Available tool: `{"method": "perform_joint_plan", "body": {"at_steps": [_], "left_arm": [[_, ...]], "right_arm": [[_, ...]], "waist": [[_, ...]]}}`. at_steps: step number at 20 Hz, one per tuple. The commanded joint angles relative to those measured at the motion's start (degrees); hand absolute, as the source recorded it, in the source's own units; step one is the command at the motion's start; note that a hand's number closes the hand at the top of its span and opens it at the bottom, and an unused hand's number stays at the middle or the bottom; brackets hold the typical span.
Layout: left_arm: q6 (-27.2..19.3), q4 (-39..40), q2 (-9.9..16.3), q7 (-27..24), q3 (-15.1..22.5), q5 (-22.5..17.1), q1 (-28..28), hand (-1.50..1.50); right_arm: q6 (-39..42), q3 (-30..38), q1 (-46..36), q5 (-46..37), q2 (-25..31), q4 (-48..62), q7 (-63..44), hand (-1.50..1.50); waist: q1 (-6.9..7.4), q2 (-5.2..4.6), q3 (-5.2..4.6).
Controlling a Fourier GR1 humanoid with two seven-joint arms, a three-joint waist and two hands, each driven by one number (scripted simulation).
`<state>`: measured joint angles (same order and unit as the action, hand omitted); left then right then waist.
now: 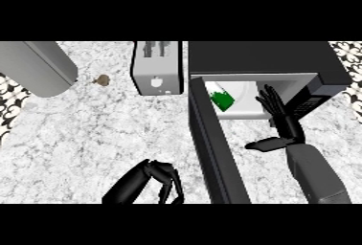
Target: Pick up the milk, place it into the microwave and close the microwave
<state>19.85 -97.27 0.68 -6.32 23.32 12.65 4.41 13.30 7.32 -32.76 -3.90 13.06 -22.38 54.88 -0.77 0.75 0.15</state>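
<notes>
The milk carton, white with a green patch, lies inside the microwave at the left of its white cavity. The microwave's dark door swings out toward me, standing wide. My right hand reaches into the cavity's opening with straight fingers, open, just right of the milk and apart from it; its thumb sticks out to the left. My left hand hangs low over the counter left of the door, fingers curled down, holding nothing.
A silver toaster stands left of the microwave at the back. A small brown object lies on the marble counter. A grey slanted panel fills the back left corner.
</notes>
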Motion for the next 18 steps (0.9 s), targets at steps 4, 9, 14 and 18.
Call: {"method": "perform_joint_plan", "body": {"at_steps": [4,9,14,18], "left_arm": [[-1.75,11.42,-0.66,-3.82,5.59,3.28,-4.74,1.50],[-6.55,16.91,-0.68,-4.09,14.86,-0.37,-7.42,1.50],[-15.14,22.98,-0.67,-3.31,25.80,-1.17,-12.37,1.50],[-27.36,25.15,-0.68,-1.79,32.01,-7.31,-17.80,1.50]], "right_arm": [[5.63,-0.03,9.69,2.31,6.58,-9.78,1.04,-1.50],[7.48,-0.11,15.75,5.93,7.15,-19.59,-3.39,-1.50],[9.79,0.59,22.86,10.01,10.18,-31.12,-7.44,-1.50],[14.52,2.55,24.22,16.00,13.15,-36.87,-12.41,-1.50]], "waist": [[-2.12,-0.31,-0.29],[-2.87,-0.24,-0.35],[-2.89,-0.30,-0.35],[-3.68,-0.54,-0.38]]}}
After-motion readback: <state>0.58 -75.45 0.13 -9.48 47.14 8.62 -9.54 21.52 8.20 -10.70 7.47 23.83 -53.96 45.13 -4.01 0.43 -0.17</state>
